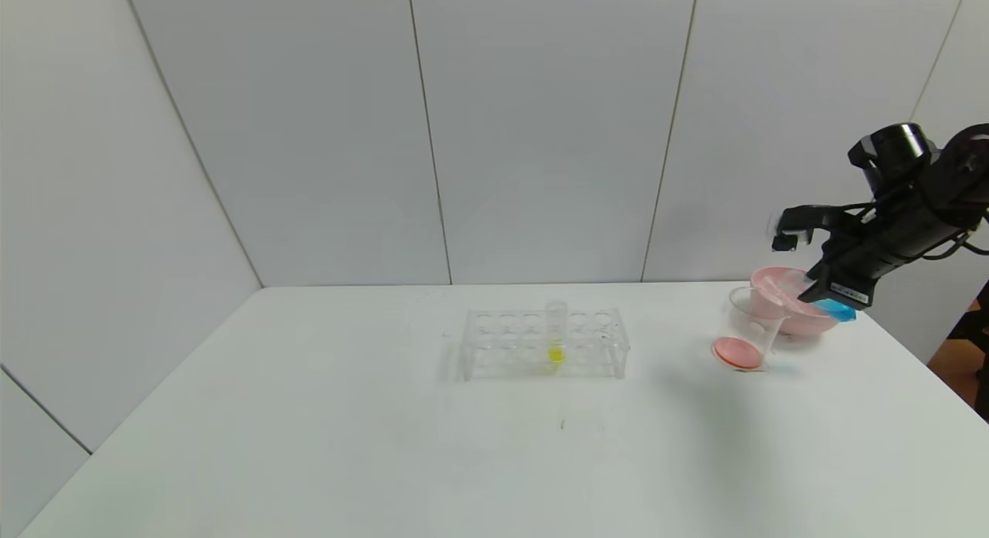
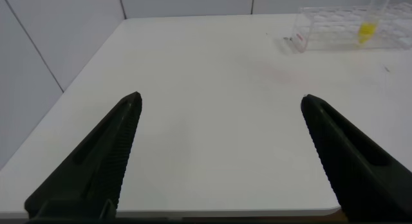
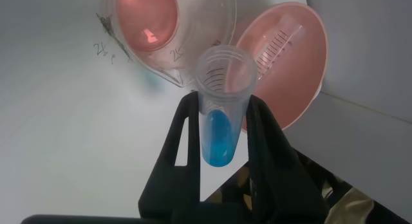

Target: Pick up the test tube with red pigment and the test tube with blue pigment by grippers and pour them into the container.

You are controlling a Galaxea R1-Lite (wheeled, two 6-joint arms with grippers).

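Observation:
My right gripper (image 1: 820,289) (image 3: 222,98) is shut on the test tube with blue pigment (image 3: 219,121), which also shows in the head view (image 1: 838,310). The tube is tilted, its open mouth towards the container (image 1: 745,329) (image 3: 170,31) and close to its rim; the blue liquid sits in the tube's bottom. The container, a clear beaker, holds orange-red liquid. A clear graduated tube (image 3: 280,44) with no liquid showing lies in the pink bowl (image 1: 796,321) (image 3: 302,76). My left gripper (image 2: 220,102) is open and empty over the table's near left part, out of the head view.
A clear tube rack (image 1: 541,341) (image 2: 335,21) stands mid-table with a yellow-liquid tube (image 1: 555,333) (image 2: 367,31) upright in it. The pink bowl stands right behind the beaker, near the table's right edge. White wall panels stand behind the table.

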